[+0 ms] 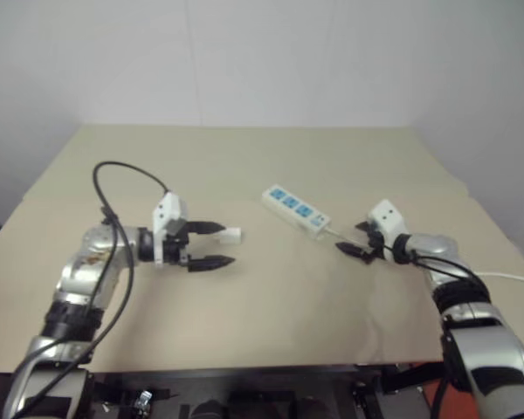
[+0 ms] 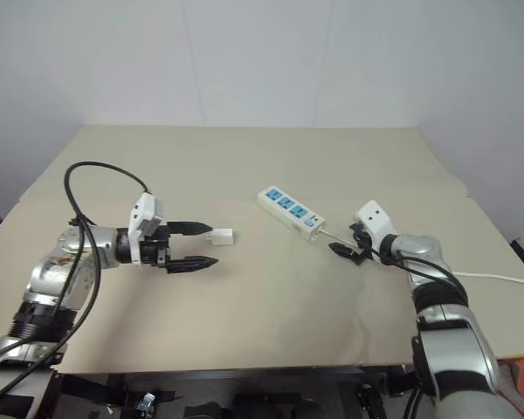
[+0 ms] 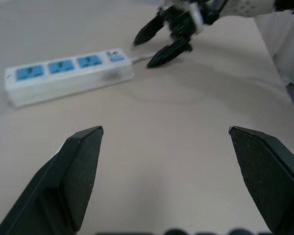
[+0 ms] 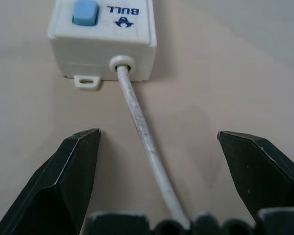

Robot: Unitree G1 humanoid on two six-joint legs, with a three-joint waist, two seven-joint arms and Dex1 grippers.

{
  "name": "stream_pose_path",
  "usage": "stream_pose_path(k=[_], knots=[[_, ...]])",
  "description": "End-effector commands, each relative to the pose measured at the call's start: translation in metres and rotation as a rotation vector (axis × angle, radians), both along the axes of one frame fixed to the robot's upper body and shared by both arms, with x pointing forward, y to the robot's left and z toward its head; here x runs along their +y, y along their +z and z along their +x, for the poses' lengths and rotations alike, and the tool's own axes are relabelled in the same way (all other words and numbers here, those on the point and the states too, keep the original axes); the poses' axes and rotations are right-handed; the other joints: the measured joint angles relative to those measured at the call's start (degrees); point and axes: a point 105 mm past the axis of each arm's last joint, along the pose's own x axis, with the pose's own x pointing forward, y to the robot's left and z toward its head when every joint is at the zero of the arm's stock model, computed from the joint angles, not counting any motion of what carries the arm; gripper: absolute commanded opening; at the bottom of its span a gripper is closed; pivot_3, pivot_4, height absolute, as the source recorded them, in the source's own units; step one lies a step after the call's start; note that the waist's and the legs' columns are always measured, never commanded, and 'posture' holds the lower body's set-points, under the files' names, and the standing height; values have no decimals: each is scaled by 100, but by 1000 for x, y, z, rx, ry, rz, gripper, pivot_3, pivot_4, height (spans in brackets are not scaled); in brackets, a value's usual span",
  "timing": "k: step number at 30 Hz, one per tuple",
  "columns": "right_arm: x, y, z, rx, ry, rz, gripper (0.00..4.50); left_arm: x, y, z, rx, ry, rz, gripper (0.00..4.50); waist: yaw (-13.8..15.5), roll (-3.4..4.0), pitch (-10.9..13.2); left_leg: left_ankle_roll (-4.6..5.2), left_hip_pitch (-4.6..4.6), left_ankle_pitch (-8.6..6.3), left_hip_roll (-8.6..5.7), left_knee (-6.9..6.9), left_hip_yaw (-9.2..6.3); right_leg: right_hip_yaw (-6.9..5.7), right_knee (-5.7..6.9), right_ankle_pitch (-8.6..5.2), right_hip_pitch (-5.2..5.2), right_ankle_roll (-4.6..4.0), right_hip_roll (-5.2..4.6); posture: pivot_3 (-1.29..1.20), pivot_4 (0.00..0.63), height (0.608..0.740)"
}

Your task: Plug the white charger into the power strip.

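Note:
The power strip [image 1: 295, 209] lies slantwise on the tan table, a white bar with three blue socket faces. Its thin cord [image 4: 142, 132] leaves the near end towards the right. My right gripper [image 1: 354, 240] hovers open just behind that end, one finger on each side of the cord and touching nothing. The white charger [image 1: 233, 234] is a small block on the table, left of the strip. My left gripper [image 1: 225, 245] is open and points right, its far fingertip right beside the charger. Its wrist view looks past its fingers [image 3: 73, 171] at the strip [image 3: 68, 76] and at the right gripper [image 3: 166, 36].
The cord [image 1: 506, 278] runs on to the table's right edge. A black cable [image 1: 113, 188] loops above my left arm. White walls stand behind the table. Bare tabletop [image 1: 271, 323] stretches between the arms and the front edge.

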Motion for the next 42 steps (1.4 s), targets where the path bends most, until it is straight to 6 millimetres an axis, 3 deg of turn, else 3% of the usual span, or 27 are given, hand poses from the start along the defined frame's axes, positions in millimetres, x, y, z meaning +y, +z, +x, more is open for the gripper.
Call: stream_pose_path(k=[1, 4, 14, 21, 28, 32, 36, 37, 42], knots=[[-1, 3, 4, 13, -9, -9, 4208, -4, 9, 0, -62, -13, 7, 4500, -25, 0, 0, -1, 3, 1, 0, 0, 0, 0, 1, 0, 2, 0, 0, 0, 150, 740], [4, 4, 5, 20, 8, -12, 3575, -3, 5, -2, -62, -11, 19, 4500, -61, 0, 0, -2, 10, 1, 0, 1, 0, 0, -1, 0, 4, 0, 0, 0, 150, 740], [22, 8, 4, -18, 104, -17, 60, -6, -1, -9, -48, -20, 3, 4500, -111, 1, 0, -3, 8, 2, 4, -2, -4, 0, 12, 0, 3, 0, 0, 0, 150, 740], [2, 4, -16, -78, 190, -99, 20, -5, -3, -9, -57, -16, 16, 4500, -96, 1, 0, -3, 8, 2, 3, -2, -5, -1, 11, 0, 4, 0, -1, 0, 150, 740], [-34, 3, -74, -86, 360, -153, 20, 2, -6, -8, -55, 5, 38, 4500, 49, 1, 0, 1, 4, -1, 0, 0, -6, -4, 4, 0, 6, 1, -4, 0, 150, 740], [-38, 9, -109, -65, 487, -117, 20, 3, -6, -8, -57, 4, 35, 4500, 57, 2, 0, 1, 10, -1, 0, 1, -4, 0, -12, 0, 8, 1, -3, 0, 150, 740], [-37, 8, -111, -53, 457, -102, 20, 1, -8, -8, -52, -5, 44, 4500, -40, 2, 0, 2, 27, -1, 2, 1, -2, 13, -3, 1, 15, 1, 1, 0, 150, 740], [-37, 7, -110, -50, 444, -105, 687, 1, -10, -8, -51, -7, 49, 4500, -51, 2, 0, 2, 29, -1, 2, 0, -3, 13, 0, 1, 15, 1, 1, 0, 150, 740], [-30, 11, -106, -95, 406, -64, 2352, 0, -9, -8, -51, -9, 49, 4500, -19, 2, 0, 2, 25, -1, 1, -1, -4, 12, -6, 0, 12, 1, 3, 0, 150, 740]])
